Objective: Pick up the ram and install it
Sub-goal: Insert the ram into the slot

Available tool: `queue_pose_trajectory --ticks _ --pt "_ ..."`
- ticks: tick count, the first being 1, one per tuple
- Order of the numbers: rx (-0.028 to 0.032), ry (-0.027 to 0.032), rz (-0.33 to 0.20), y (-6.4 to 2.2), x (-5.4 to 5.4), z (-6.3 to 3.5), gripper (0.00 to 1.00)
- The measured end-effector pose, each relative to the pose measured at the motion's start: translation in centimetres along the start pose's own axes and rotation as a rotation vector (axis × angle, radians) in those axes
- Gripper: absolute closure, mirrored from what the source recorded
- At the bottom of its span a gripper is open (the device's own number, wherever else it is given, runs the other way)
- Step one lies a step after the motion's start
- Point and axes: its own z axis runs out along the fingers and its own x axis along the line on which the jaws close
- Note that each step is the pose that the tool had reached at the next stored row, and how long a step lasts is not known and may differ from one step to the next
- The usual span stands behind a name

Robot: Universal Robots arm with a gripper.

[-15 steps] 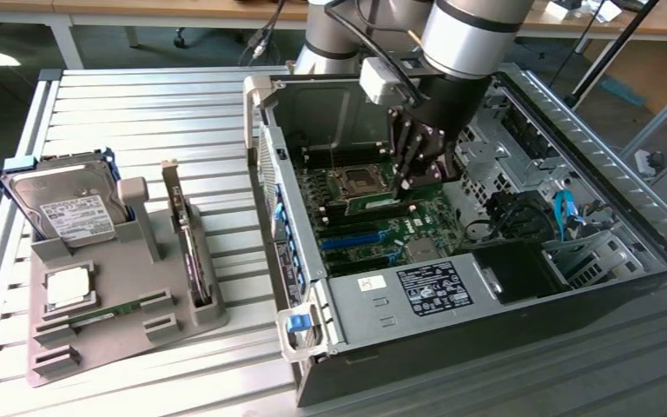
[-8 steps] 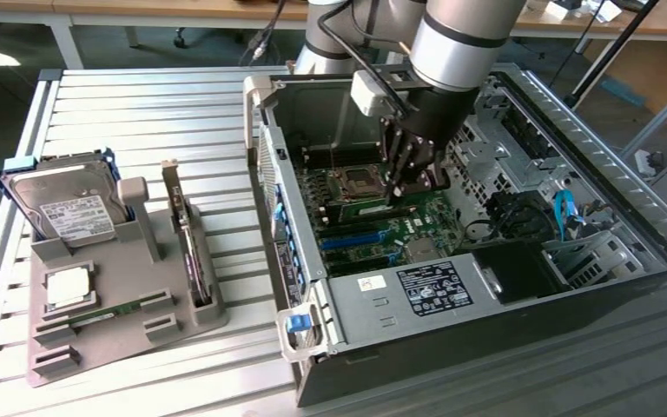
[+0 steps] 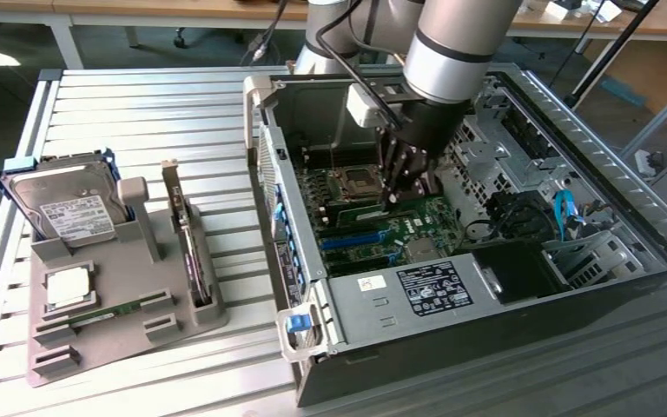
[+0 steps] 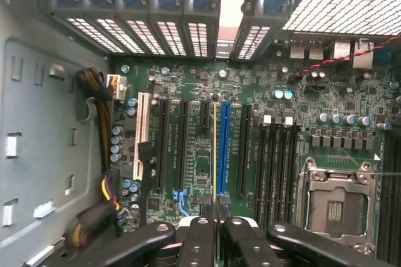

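One ram (image 4: 215, 154), pinched between the fingers (image 4: 199, 242), hangs inside the open computer case (image 3: 260, 130)

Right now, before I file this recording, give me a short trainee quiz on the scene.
1. True or false: the gripper hangs over the tray.
2. What does the gripper hold? A) CPU chip B) ram C) expansion card
3. Name the silver box standing upright in the tray.

Key:
1. False. It is inside the case, above the motherboard.
2. B. The ram shows edge-on in the wrist view.
3. The hard drive.
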Motion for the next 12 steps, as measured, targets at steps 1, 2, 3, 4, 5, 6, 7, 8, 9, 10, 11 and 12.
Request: queue_pose_trajectory --ticks 1,2,3,4,5,6,7,8,9,10,11,12 --pt "0.0001 -0.0002 0.000 -0.03 -0.2 0.18 0.87" --pt "0.0001 -0.0002 0.000 -0.05 -0.5 0.37 0.87" --pt "0.0001 -0.0002 0.000 -0.07 -0.7 0.54 0.87" --pt "0.0001 -0.0002 0.000 -0.09 -0.9 0.71 0.87" --pt "0.0002 -0.0003 0.000 -0.12 -1.2 0.88 0.87" --pt "0.0001 -0.0003 0.000 -0.14 -1.4 1.05 0.87" --pt "0.0001 -0.0002 0.000 -0.15 -1.6 1.22 0.87" --pt "0.0001 -0.0001 0.000 -0.17 -1.8 1.39 0.87" --pt "0.0002 -0.0003 0.000 -0.20 -2.0 1.58 0.87" --pt "0.0002 -0.0003 0.000 -0.23 -2.2 1.75 0.87" --pt "0.0001 -0.0002 0.000 -0.27 -2.4 1.91 0.87" --pt "0.0001 -0.0001 0.000 -0.32 -2.6 2.10 0.87"
